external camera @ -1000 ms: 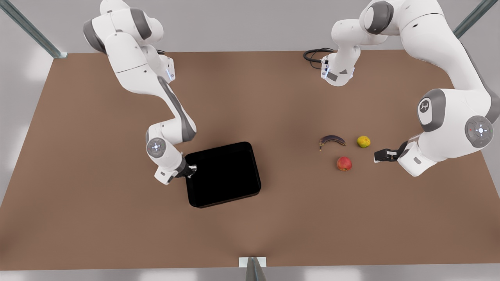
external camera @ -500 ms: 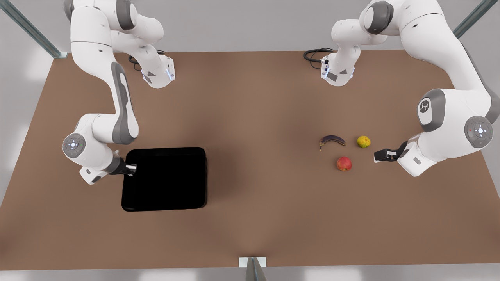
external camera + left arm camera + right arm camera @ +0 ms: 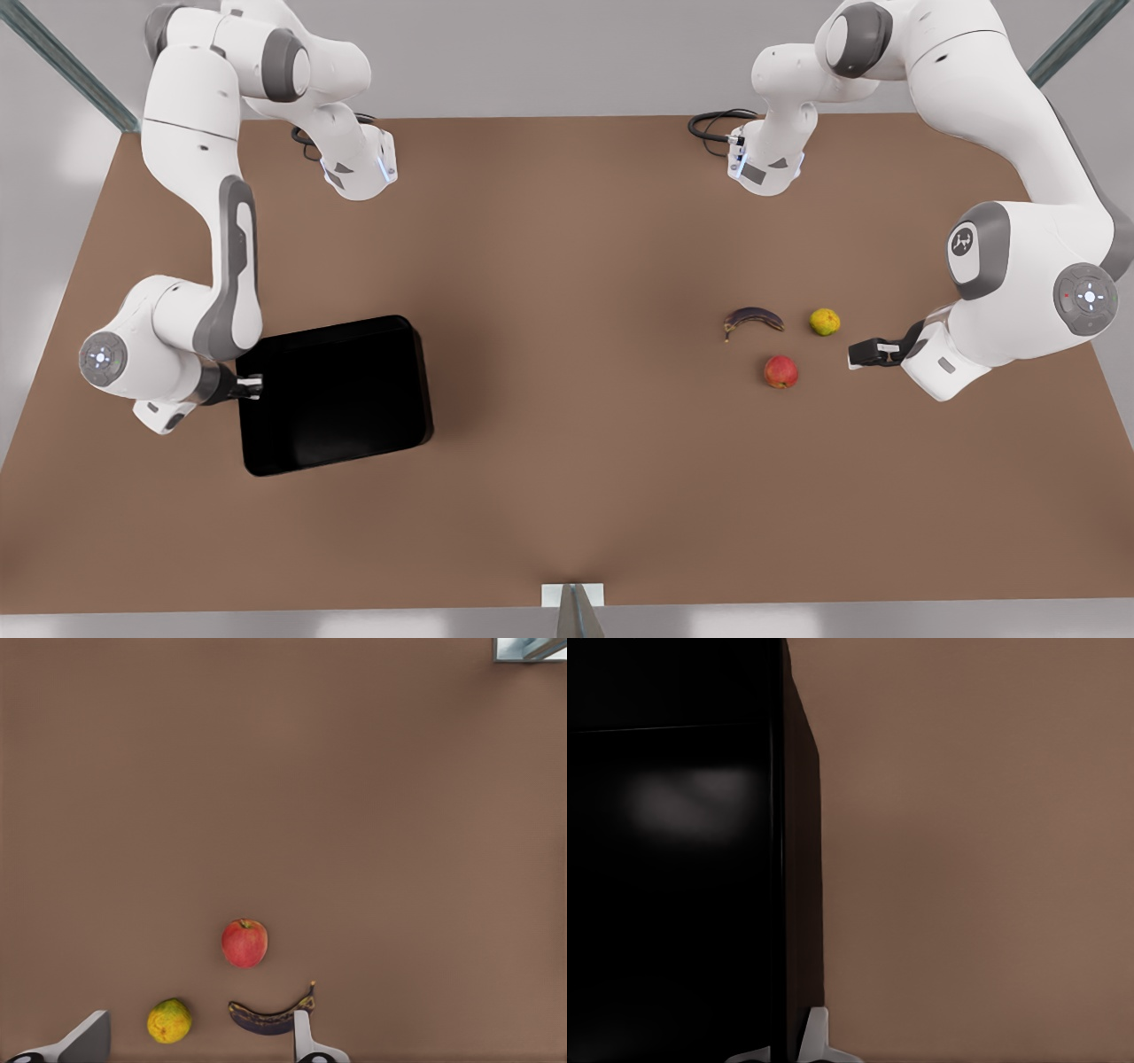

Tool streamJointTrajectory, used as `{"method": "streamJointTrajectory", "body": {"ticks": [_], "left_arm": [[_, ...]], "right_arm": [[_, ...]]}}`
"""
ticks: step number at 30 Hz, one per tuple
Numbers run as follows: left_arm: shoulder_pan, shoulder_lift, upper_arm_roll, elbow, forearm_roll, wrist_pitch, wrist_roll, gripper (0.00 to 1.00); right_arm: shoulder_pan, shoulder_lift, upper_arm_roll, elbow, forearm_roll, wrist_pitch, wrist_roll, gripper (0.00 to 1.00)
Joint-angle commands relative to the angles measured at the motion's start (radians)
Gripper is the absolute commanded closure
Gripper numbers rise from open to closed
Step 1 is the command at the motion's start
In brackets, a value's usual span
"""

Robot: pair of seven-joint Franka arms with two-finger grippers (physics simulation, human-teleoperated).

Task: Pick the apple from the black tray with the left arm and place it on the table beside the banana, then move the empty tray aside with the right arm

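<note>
The inside of the flat glossy black rectangular tray (image 3: 335, 394) reads as plain black in the front view, so its floor and low rim can hardly be told apart; in the right wrist view the tray (image 3: 673, 859) is cut off by the picture's edges and carries a dull pale reflection. It lies on the wide matte brown worktop (image 3: 567, 221) toward the front view's left. The right hand (image 3: 251, 386) pinches the tray's rim on the side nearest that edge: one pale fingertip (image 3: 816, 1038) presses the outer wall, while the other finger is mostly lost against the black. Its forearm lies low and nearly level.

The small round red apple (image 3: 780, 371) sits on the worktop toward the front view's right, just beside the curved dark purple-brown banana (image 3: 754, 319) and the small yellow-green round fruit (image 3: 825, 322), touching neither. The left hand (image 3: 864, 354) hovers near the apple on that arm's side, fingers spread and holding nothing; in the left wrist view its fingertips (image 3: 301, 1036) show at the picture's bottom edge, with the apple (image 3: 244, 943), banana (image 3: 270, 1016) and yellow-green fruit (image 3: 169, 1020) beyond them.
</note>
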Motion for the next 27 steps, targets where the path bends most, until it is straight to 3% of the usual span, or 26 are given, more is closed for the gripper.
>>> {"method": "streamJointTrajectory", "body": {"ticks": [1,6,8,9,11,12,14,16,18,19,20,21,27], "left_arm": [[0.000,-0.002,0.000,0.000,0.000,0.000,-0.004,0.00],[0.000,-0.002,0.000,0.000,0.000,0.000,-0.003,0.00],[-0.003,0.005,-0.002,0.002,-0.001,0.013,-0.001,0.00],[-0.002,0.008,-0.002,0.007,-0.003,0.020,0.010,0.00],[-0.017,0.011,-0.003,0.008,0.016,0.027,0.008,0.00],[-0.017,0.011,-0.003,0.007,0.017,0.027,0.008,0.00],[-0.017,0.012,-0.003,0.007,0.017,0.027,0.007,0.00],[-0.017,0.012,-0.003,0.007,0.017,0.027,0.007,0.00],[-0.017,0.012,-0.002,0.007,0.017,0.027,0.007,0.00],[-0.017,0.012,-0.002,0.007,0.017,0.027,0.007,0.00],[-0.017,0.012,-0.002,0.007,0.017,0.027,0.007,0.00],[-0.017,0.012,-0.003,0.007,0.017,0.027,0.007,0.00],[-0.017,0.014,-0.002,0.007,0.017,0.027,0.007,0.00]], "right_arm": [[-0.008,0.040,0.000,0.018,0.007,0.001,-0.285,0.87],[-0.014,0.162,-0.022,0.093,0.039,0.005,-0.285,0.87],[-0.017,0.167,-0.022,0.101,0.039,0.007,-0.281,0.77],[-0.017,0.170,-0.022,0.105,0.039,0.005,-0.277,0.57],[-0.017,0.170,-0.023,0.111,0.129,0.005,-0.252,0.04],[-0.014,0.166,-0.036,0.113,0.160,0.004,-0.248,0.00],[-0.009,0.104,-0.028,0.153,0.160,-0.031,-0.242,0.00],[-0.009,0.078,-0.019,0.331,0.143,-0.281,-0.107,0.00],[-0.028,0.077,0.021,0.429,0.130,-0.403,-0.047,0.00],[-0.086,0.064,0.123,0.453,0.065,-0.403,-0.032,0.00],[-0.141,0.026,0.278,0.455,-0.048,-0.403,0.085,0.00],[-0.163,0.018,0.345,0.455,-0.111,-0.401,0.131,0.00],[-0.158,0.017,0.342,0.455,-0.114,-0.387,0.165,0.00]]}}
